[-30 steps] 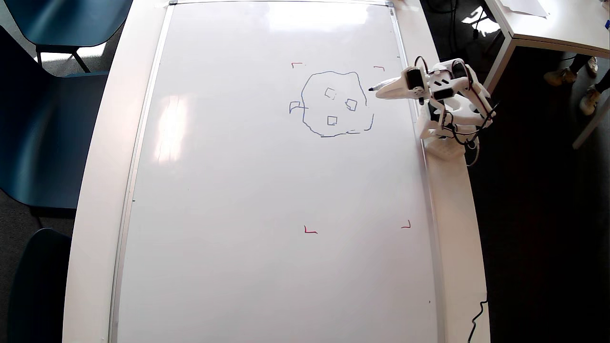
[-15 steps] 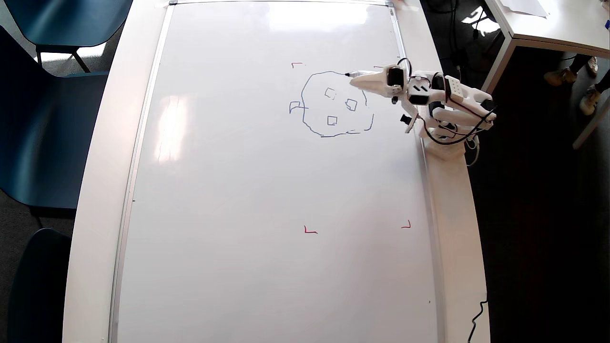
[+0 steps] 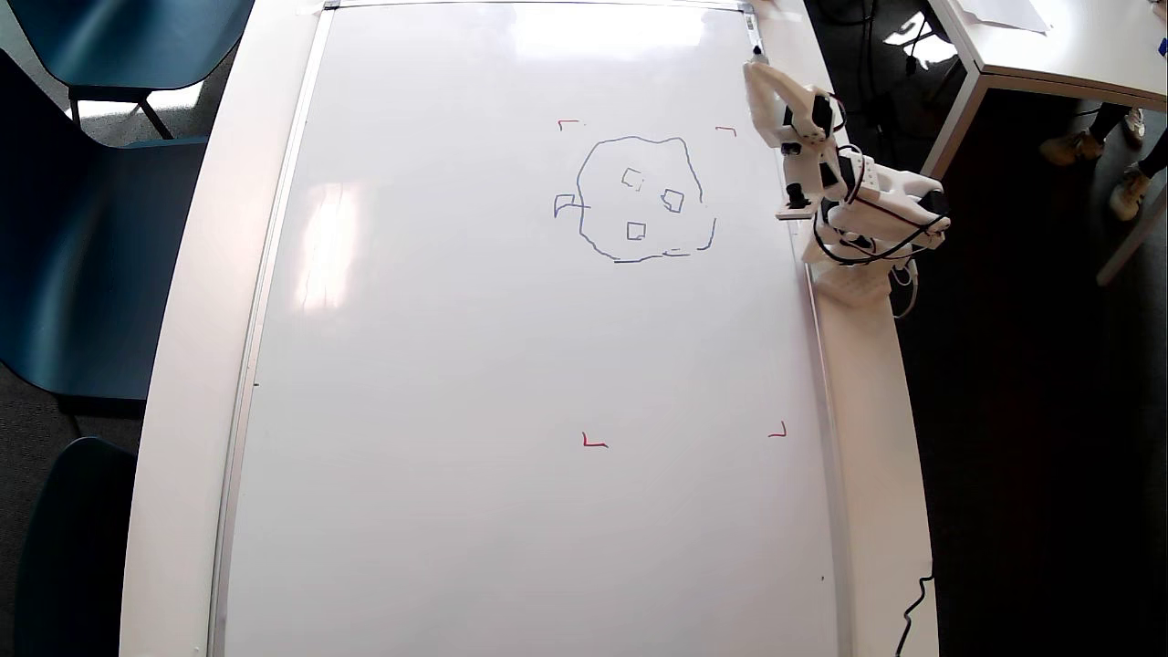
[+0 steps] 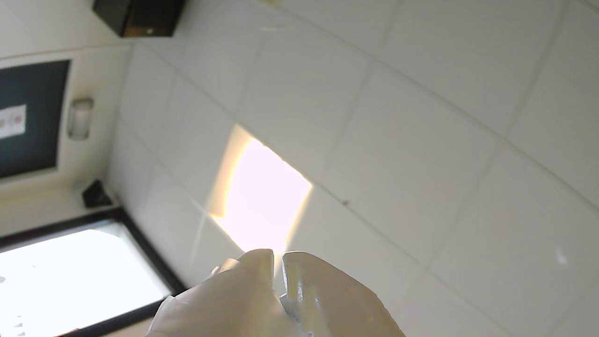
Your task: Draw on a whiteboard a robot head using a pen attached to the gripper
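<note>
The whiteboard (image 3: 511, 383) lies flat and fills most of the overhead view. The robot head (image 3: 630, 139), a wobbly dark-blue outline with three small squares inside and a flag-like mark on its left, sits in the upper right part of the board. My gripper (image 3: 756, 67) is off the drawing, up at the board's right frame, pointing towards the top edge. The pen (image 3: 757, 60) shows only as a small dark tip at its end. In the wrist view my gripper (image 4: 278, 262) faces the ceiling with its jaws together, only a thin slit between them.
Red corner marks (image 3: 594, 443) frame the drawing area. The arm's base (image 3: 849, 274) stands on the white table rim at the right. Blue chairs (image 3: 100, 228) stand at the left, another table (image 3: 1049, 55) at the top right. A black cable (image 3: 912, 611) hangs at the lower right.
</note>
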{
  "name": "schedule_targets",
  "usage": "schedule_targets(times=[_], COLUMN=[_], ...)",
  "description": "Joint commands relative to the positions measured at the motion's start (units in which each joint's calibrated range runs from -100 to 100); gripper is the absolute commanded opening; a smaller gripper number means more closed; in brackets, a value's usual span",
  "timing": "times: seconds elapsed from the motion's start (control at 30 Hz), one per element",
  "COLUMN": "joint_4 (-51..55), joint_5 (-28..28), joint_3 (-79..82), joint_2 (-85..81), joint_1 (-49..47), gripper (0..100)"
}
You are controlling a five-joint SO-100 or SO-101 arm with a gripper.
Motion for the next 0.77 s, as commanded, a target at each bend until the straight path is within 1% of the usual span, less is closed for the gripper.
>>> schedule_targets(times=[0.0,0.03,0.2,0.73], joint_4=[-15.6,-19.9,-28.4,-47.7], joint_5=[0.0,-0.2,-0.4,-0.2], joint_3=[0.5,0.5,0.5,0.4], joint_2=[-0.4,-0.4,-0.4,-0.4], joint_1=[0.1,-0.1,-0.2,-0.3], gripper=[1,1,1,1])
